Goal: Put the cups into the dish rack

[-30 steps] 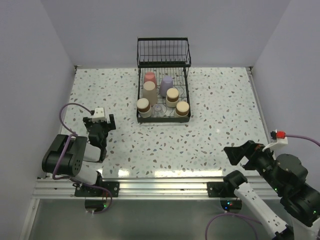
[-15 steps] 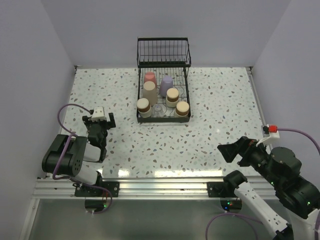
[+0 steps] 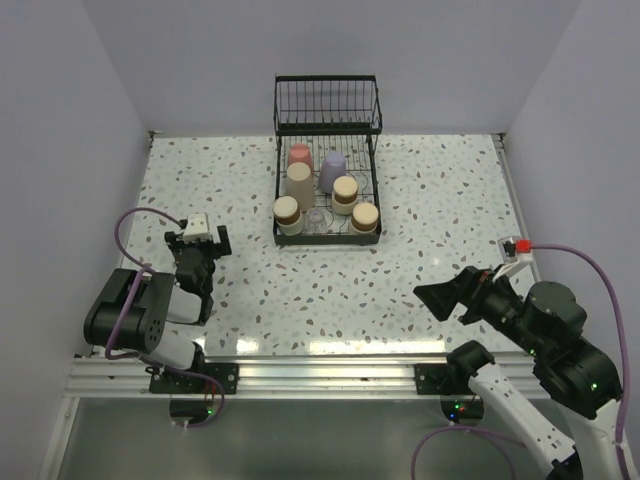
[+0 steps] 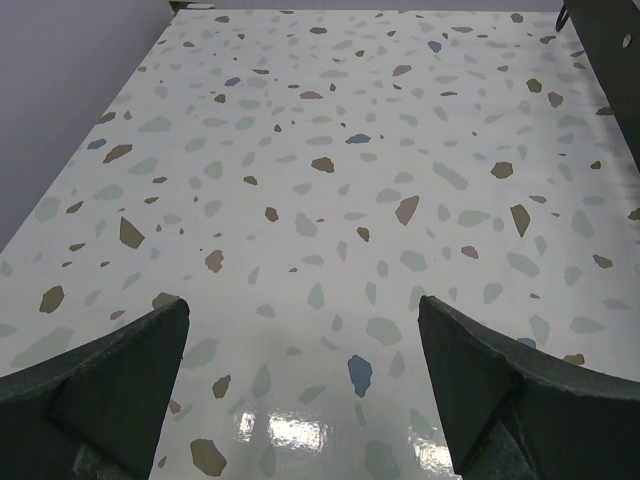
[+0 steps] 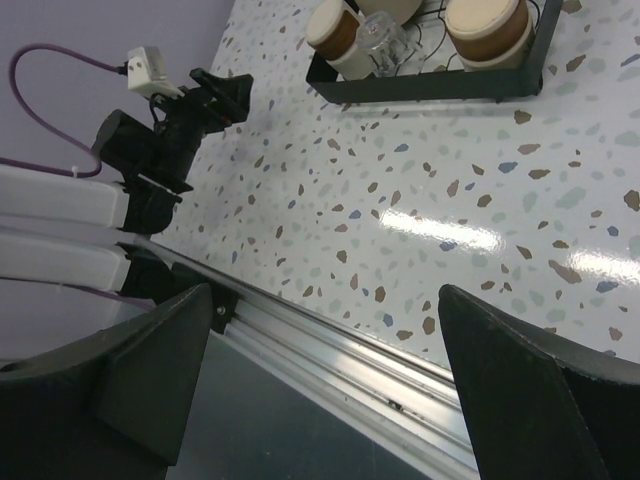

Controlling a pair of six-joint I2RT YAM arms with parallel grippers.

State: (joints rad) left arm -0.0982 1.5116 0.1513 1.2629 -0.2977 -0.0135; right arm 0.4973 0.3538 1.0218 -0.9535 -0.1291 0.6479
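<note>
**Seven cups on the rack tray, both tools spread and bare**

At the far left, a purple cable loops up from the left arm, close to the side wall. The left tool hangs low over the surface with its fingers spread wide and nothing held. Speckled surface stretches ahead of it, and a dark corner of the rack shows at the top right of its wrist view.

The rack stands in the middle at the far side. Its flat tray is in front and its upright wire basket is behind, by the back wall. All the cups stand on the tray:
- The pink cup is at the back left, with the lavender cup just to its right.
- The beige cup stands just in front of the pink one.
- Of the three brown cups, one is at the front left corner, one is right of centre behind it, and one is at the front right corner.
- The clear cup sits between the two front brown ones.

At the right, the right tool is raised over the near part of the surface. Its fingers are parted and bare, and it points left. Its wrist view looks across the metal rail at the near edge to the left arm and the rack's front rim.

Both tools are well apart from the rack, with speckled surface between each of them and it.
</note>
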